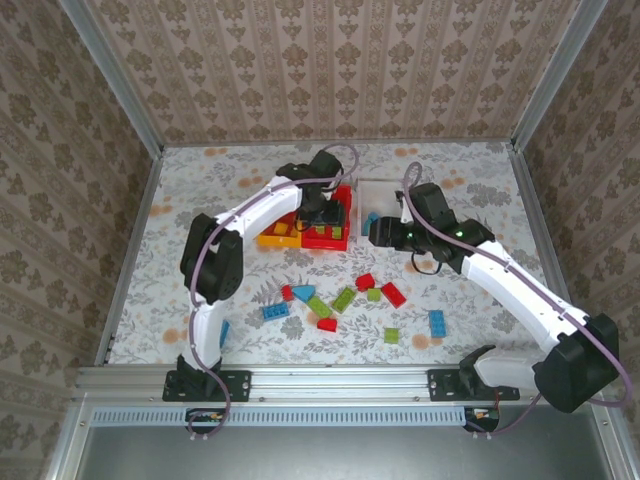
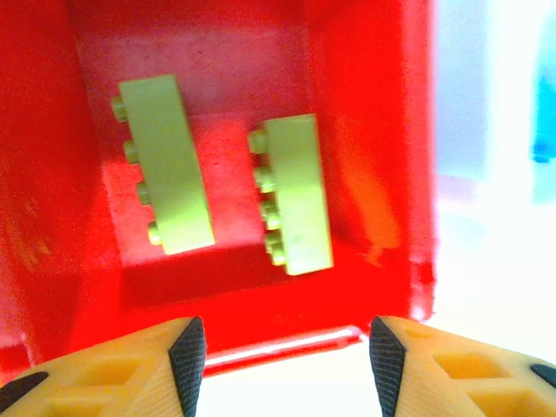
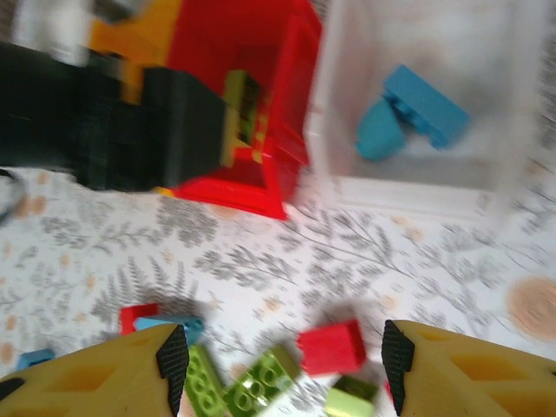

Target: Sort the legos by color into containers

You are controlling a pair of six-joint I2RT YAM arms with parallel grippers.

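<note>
So by my read this is maybe a quarter done, not more; the surface [image 1: 190,204] has about a dozen loose legos [image 1: 343,298] scattered in the near middle, a mix of red, lime and blue, plus one blue off to the left beside the left arm's base. The three containers sit in a row at the far middle: orange-yellow bin [image 1: 272,240] on the left, red bin [image 1: 338,241] touching it, white bin [image 1: 385,192] on the right; can't tell what's in the orange-yellow one, it's too small and half hidden by the arm. The left gripper [image 2: 282,347] hangs right over the red bin's near rim, jaws parted with nothing between them; the right gripper [image 3: 282,356] hovers over the scatter near the white bin, jaws also well apart and empty. Inside the red bin are two lime bricks [image 2: 165,165] lying on their sides, just beside each other; the white bin holds two blue pieces [image 3: 417,109] touching. So lime and blue have homes; looks like the reds haven't been started.
</note>
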